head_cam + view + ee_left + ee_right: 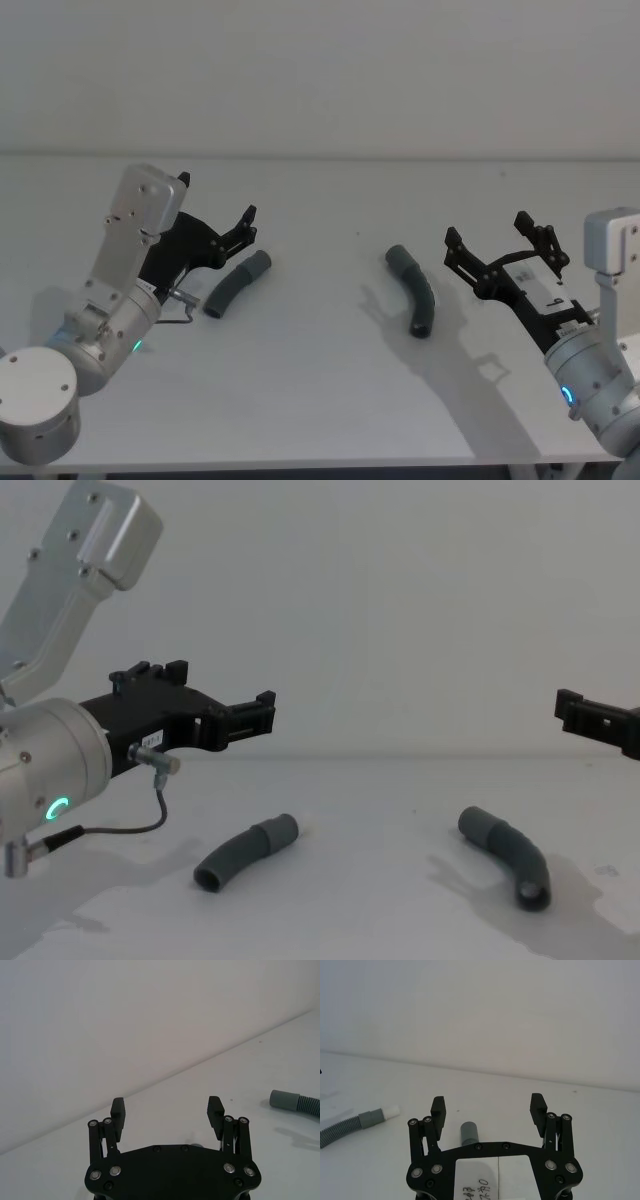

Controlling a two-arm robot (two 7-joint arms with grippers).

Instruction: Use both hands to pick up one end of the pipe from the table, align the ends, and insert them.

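Note:
Two bent dark-grey pieces of the pipe lie apart on the white table (pixel 320 390). The left piece (pixel 237 284) (pixel 245 852) rests just under and in front of my left gripper (pixel 247 227) (pixel 166 1105) (pixel 263 712), which hovers open and holds nothing. The right piece (pixel 412 290) (pixel 508 856) lies left of my right gripper (pixel 487 232) (pixel 578 713), also open and raised. In the right wrist view that gripper (pixel 488 1104) points at the right piece's collared end (pixel 469 1132), and the left piece's pale tip (pixel 390 1111) shows farther off. The right piece's collar (pixel 284 1099) shows in the left wrist view.
A thin grey cable (pixel 150 810) loops from the left wrist toward the table beside the left piece. A plain pale wall (pixel 320 70) stands behind the table's far edge. Open table surface lies between the two pieces.

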